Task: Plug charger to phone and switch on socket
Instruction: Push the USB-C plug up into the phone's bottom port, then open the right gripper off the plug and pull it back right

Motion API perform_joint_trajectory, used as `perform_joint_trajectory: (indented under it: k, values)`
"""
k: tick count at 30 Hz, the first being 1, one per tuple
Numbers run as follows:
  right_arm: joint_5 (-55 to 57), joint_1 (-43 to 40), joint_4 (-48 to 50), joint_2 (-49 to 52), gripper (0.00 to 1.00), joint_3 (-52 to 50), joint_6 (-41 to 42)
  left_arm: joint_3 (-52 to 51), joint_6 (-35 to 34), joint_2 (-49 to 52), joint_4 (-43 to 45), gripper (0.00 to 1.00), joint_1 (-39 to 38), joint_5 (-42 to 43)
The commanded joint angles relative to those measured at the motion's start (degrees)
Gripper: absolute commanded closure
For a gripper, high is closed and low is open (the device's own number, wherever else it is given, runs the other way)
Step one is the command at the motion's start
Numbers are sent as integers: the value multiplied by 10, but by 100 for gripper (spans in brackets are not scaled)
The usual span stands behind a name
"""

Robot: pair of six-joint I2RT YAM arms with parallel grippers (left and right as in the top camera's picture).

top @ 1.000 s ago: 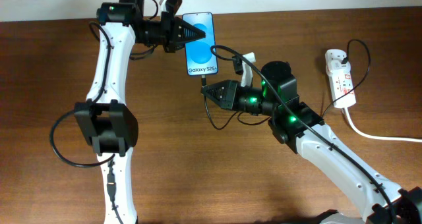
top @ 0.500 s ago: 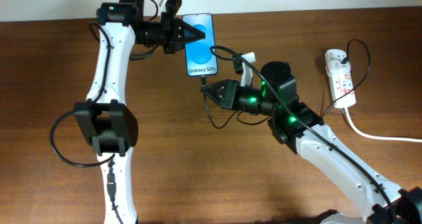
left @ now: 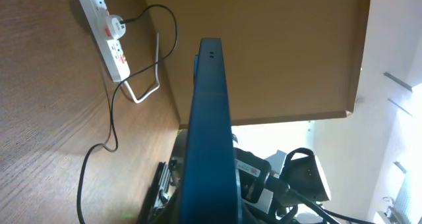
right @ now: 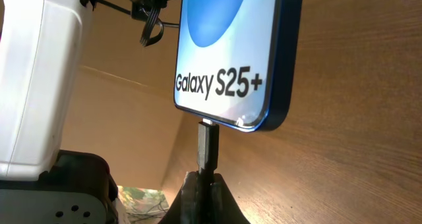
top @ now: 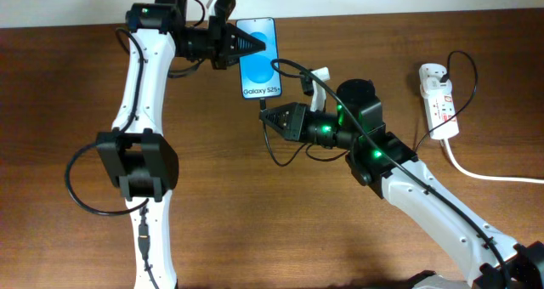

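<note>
Movement: none visible since the earlier frame; everything lies as it did.
Phone point(top: 258, 58): by the far edge of the worktop point(top: 255, 221), left of centre, screen up and lit.
Left end effector point(top: 252, 44): closed on the phone's long left edge.
Right end effector point(right: 203, 184): closed on the charger point(right: 207, 145) plug, its tip touching the phone's bottom edge at the port; full seating cannot be told.
Socket point(top: 439, 98): far right of the worktop, well apart from both end effectors; switch position too small to read.
Risk, judged: a plug slightly off the port's axis could scrape or bend; the push could slide the phone in the left grip; a taut cable could drag the socket.
</note>
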Motion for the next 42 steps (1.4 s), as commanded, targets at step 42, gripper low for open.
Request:
perform_joint_trajectory:
  k: [42]
  values:
    - [-34,-53,48,14,64,0,13,10,-2,-3,-7,100,-10,34]
